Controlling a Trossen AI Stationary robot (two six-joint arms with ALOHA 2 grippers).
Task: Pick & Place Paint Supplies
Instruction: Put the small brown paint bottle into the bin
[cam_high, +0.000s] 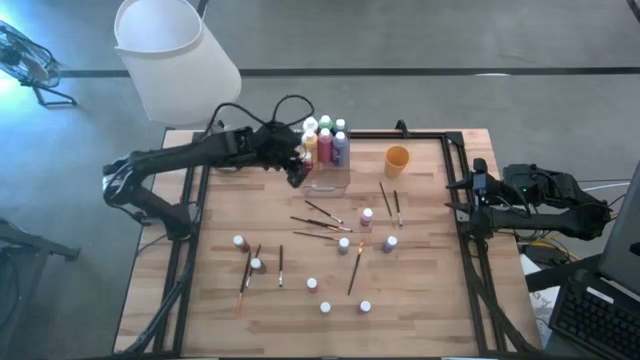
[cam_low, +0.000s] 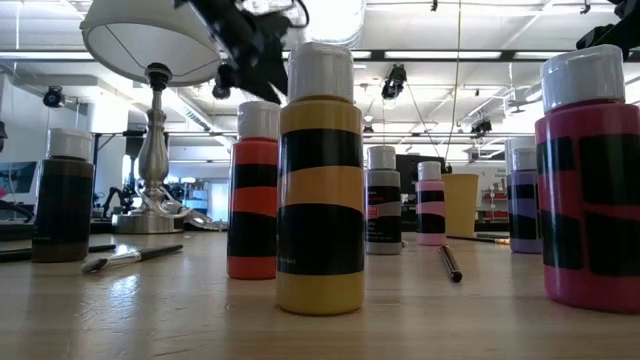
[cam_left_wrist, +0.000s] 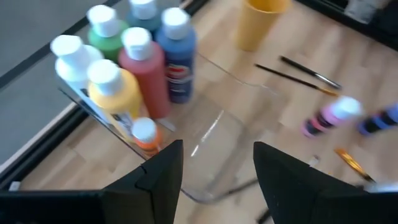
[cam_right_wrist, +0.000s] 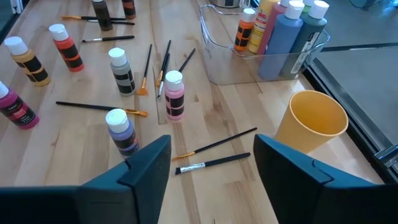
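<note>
A clear plastic box stands at the table's far middle. Several tall paint bottles stand in its far end, and a small orange bottle stands in the box beside the yellow one. My left gripper hovers open and empty over the box's bare near end. Several small white-capped bottles stand loose on the table, and thin brushes lie flat among them. My right gripper waits open and empty at the table's right edge.
An orange cup stands right of the box. A lamp with a white shade stands on the table's far left part. A dark rail frames the table. In the low view a yellow bottle stands nearest the front edge.
</note>
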